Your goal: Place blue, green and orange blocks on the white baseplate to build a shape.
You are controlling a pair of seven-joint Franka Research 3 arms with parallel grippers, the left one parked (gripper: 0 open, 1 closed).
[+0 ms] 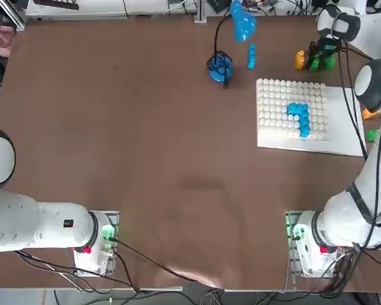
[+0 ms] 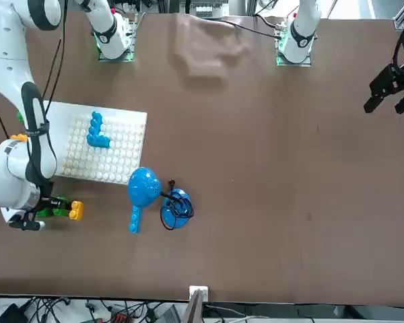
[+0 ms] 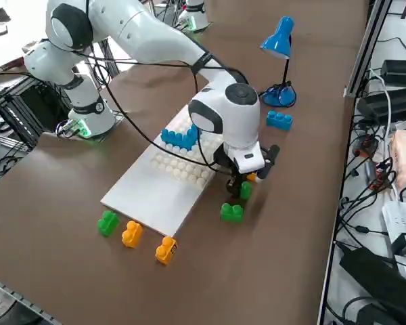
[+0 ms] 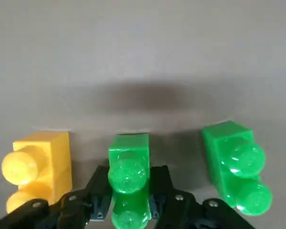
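Green plastic sits between the two black fingers (image 4: 97,191) of the right gripper (image 4: 128,202): they are pressed against the sides of a green block (image 4: 128,183), which stands on the brown table (image 1: 146,159) with its studs up. In the wrist view an orange block (image 4: 35,169) lies just beside it on one side and a second green block (image 4: 236,164) just beside it on the other; neither touches the pinched one.

From overhead, the gripper is low at the far right part of the table, beyond the far edge of the white baseplate (image 1: 346,127), and the three small blocks make a short row there. On the studded part of the baseplate a blue shape (image 1: 299,118) is already pressed in, a column with a short arm at one end. One loose blue block (image 1: 251,56) lies on the table between the blue lamp (image 1: 232,38) and the row of three blocks.

In the right side view, three more blocks lie on the table near the other, smooth end of the baseplate: one green (image 3: 108,222) and two orange (image 3: 131,233) (image 3: 166,249), close together but apart.
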